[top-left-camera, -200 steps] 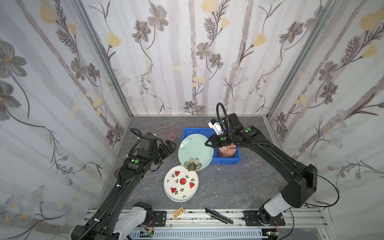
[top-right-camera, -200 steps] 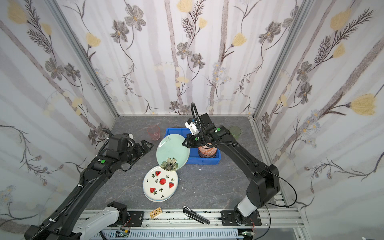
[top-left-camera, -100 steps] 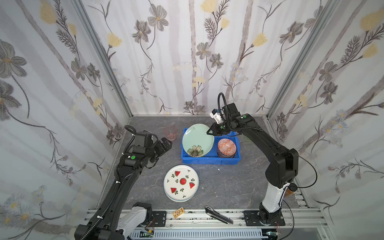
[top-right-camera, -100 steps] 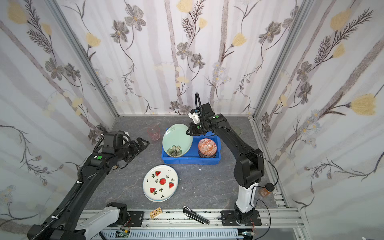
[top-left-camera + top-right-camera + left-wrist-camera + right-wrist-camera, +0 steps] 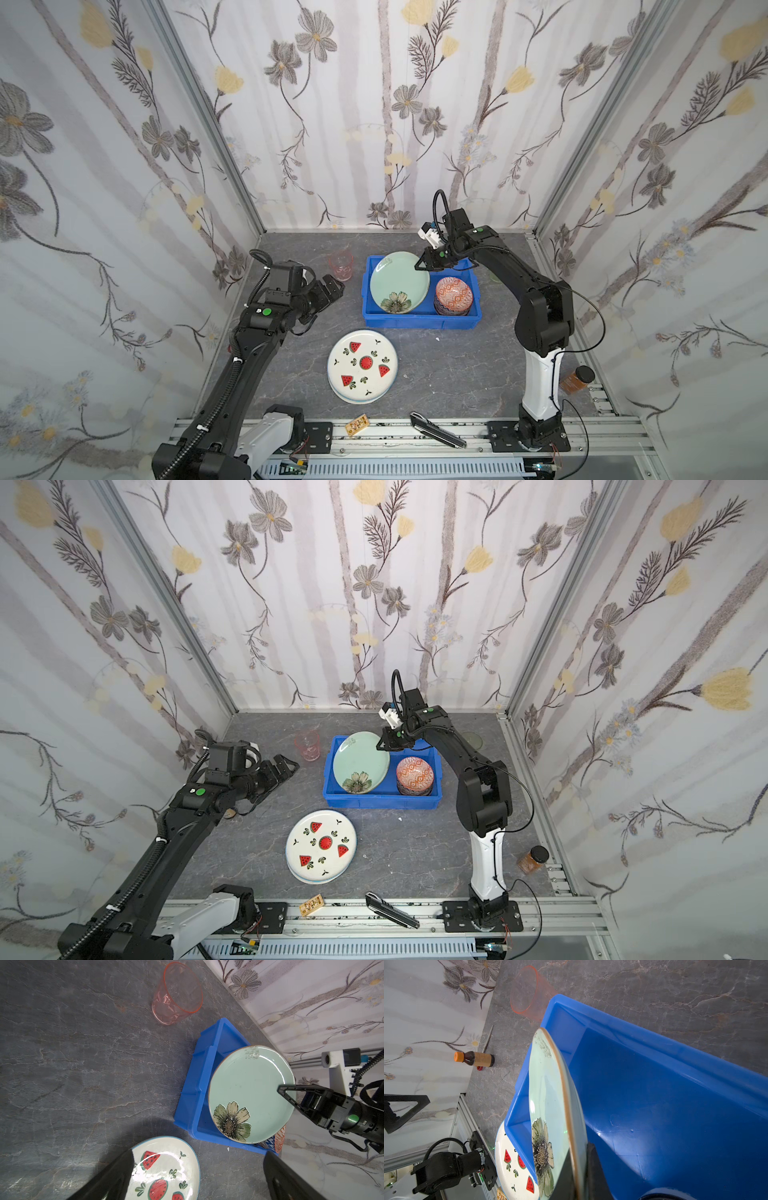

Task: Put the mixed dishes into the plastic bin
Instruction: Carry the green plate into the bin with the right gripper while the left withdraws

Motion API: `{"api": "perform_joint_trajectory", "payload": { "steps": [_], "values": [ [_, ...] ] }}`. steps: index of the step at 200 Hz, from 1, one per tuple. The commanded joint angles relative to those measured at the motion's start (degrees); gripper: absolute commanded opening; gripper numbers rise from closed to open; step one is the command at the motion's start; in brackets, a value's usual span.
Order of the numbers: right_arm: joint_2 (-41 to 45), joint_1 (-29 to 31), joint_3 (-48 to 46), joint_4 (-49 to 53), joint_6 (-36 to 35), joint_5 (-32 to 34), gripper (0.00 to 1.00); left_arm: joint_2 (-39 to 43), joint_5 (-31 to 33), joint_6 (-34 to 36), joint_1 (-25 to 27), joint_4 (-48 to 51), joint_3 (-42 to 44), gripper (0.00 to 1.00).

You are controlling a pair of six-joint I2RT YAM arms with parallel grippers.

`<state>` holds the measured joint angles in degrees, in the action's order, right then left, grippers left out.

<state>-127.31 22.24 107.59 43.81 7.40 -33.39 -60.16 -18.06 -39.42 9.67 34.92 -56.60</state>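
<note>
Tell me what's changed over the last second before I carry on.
The right jaws, shut on the pale green plate throughout, carried it from over the blue bin's near-left corner down into the bin, where it is held tilted beside the orange bowl. The open left jaws shifted slightly left; the watermelon plate and the pink tumbler stayed put.
</note>
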Motion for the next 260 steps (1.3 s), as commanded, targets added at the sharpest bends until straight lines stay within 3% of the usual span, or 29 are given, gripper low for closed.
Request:
{"api": "perform_joint_trajectory", "payload": {
  "steps": [1, 260],
  "values": [
    [-1.2, -0.4, 0.9, -3.4, -2.2, -5.4, 0.00, -0.4, 0.1, 0.1, -0.2, 0.0, 0.2, 1.00],
    [-12.1, -2.1, 1.5, -6.0, -6.2, -5.5, 0.07, -4.5, 0.9, -0.3, -0.3, -0.1, 0.5, 1.00]
  ]
}}
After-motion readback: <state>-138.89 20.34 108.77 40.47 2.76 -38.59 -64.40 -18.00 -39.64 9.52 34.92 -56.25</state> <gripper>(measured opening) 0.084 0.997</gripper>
